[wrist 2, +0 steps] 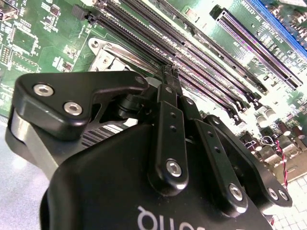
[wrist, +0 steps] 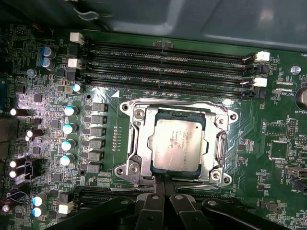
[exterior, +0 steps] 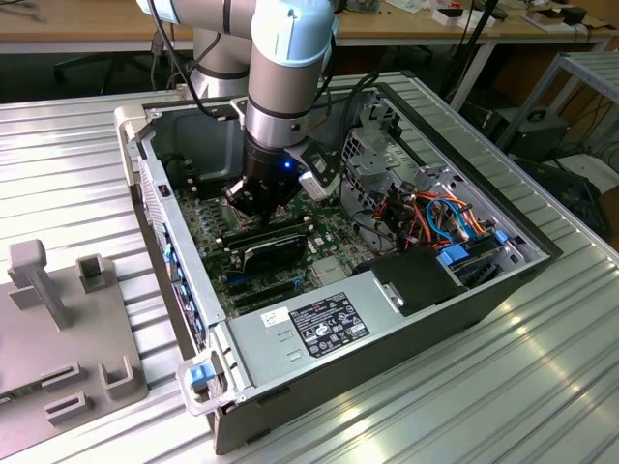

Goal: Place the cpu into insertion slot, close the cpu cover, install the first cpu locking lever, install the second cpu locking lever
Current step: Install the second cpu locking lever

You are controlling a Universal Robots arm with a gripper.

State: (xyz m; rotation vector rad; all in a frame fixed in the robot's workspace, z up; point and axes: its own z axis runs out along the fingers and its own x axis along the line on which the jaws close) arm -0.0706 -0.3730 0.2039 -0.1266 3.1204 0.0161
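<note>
Ribbed metal worktop (exterior: 87, 164) carries an open computer case (exterior: 387, 333), into which the arm reaches down. Its end effector (wrist: 164, 181), fingers pressed together and grasping nothing, hovers at the socket's edge. Just beyond the fingertips (wrist 2: 168, 72), the cpu (wrist: 180, 143) lies seated in the insertion slot (wrist: 158, 165), with the cpu cover (wrist: 139, 143) closed around it.
</note>
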